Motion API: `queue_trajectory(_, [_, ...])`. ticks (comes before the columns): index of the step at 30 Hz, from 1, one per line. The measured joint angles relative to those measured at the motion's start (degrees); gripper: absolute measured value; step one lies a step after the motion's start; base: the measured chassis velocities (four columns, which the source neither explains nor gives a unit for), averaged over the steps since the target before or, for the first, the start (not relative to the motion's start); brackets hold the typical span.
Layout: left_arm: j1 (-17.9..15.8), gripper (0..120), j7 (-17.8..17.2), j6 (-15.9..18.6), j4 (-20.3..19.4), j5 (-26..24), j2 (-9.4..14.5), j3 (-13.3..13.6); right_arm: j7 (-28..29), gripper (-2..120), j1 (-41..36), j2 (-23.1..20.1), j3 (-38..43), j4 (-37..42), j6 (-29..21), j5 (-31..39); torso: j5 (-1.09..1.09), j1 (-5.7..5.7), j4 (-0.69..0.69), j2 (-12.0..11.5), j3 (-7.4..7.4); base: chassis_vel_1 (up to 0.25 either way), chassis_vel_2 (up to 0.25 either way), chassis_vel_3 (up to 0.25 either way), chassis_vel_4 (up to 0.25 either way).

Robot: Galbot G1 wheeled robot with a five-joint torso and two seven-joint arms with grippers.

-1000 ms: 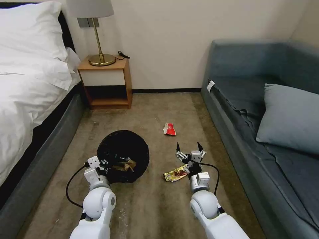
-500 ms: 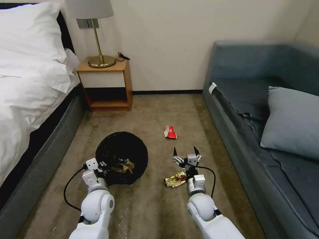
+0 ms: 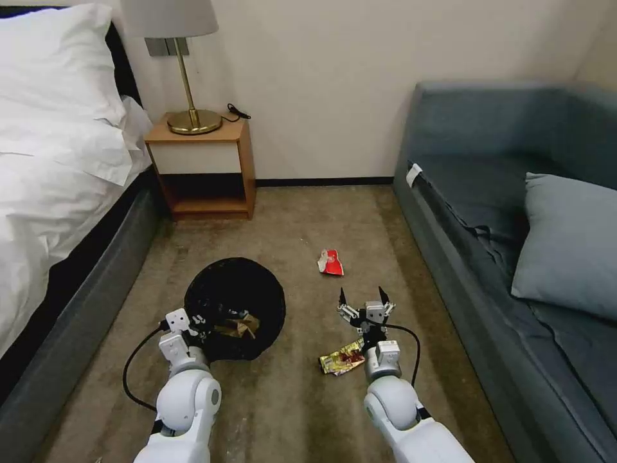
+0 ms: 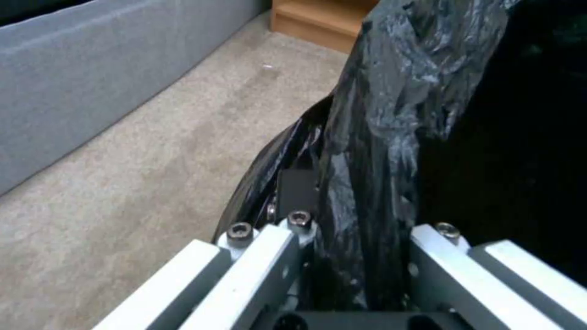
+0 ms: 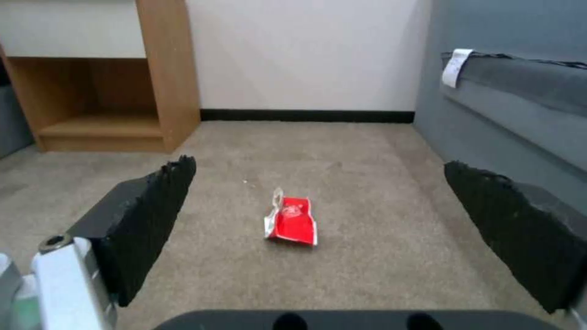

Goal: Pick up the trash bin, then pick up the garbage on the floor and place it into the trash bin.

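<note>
A: What are the big things around the jaws?

B: Beyond and outward of the left gripper's jaws is a bed [image 3: 51,161] with white bedding; outward of the right gripper's jaws runs a blue-grey sofa [image 3: 501,212] with a cushion [image 3: 569,244]. Straight ahead of the left gripper, against the wall, a wooden nightstand [image 3: 202,164] carries a brass lamp [image 3: 183,71]. Everything sits on brown carpet [image 3: 289,399].

A: And the trash bin?

B: The trash bin [image 3: 235,307], wrapped in its crinkled black bag, is right at the left gripper [image 3: 196,319]. In the left wrist view the bag [image 4: 379,137] runs up between the jaws, which are clenched on the bin's bag-covered rim. Brown and gold litter [image 3: 238,325] lies inside the bin, just to the right of those jaws.

A: The right gripper?

B: The right gripper [image 3: 366,301] hangs low over the carpet, jaws spread wide and grasping nothing. In the right wrist view both black pads [image 5: 150,215] stand well apart.

A: Where's the garbage?

B: A gold-brown snack wrapper [image 3: 342,357] lies on the floor behind those jaws, beside the right wrist on its inner side. A red-and-white wrapper [image 3: 330,263] lies ahead of the released jaws, centred between them in the right wrist view [image 5: 291,221], not touching.
</note>
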Motion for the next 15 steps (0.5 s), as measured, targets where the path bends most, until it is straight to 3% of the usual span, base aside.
queue_trajectory(15, [1.65,2,-0.05,-0.12,-1.42,0.35,-0.35,-0.30,0.33,100,0.60,-0.39,-1.11,-2.36,-0.23,3.32,0.00,0.00,0.00,0.00,0.00,-0.036,0.047,0.038,-0.042])
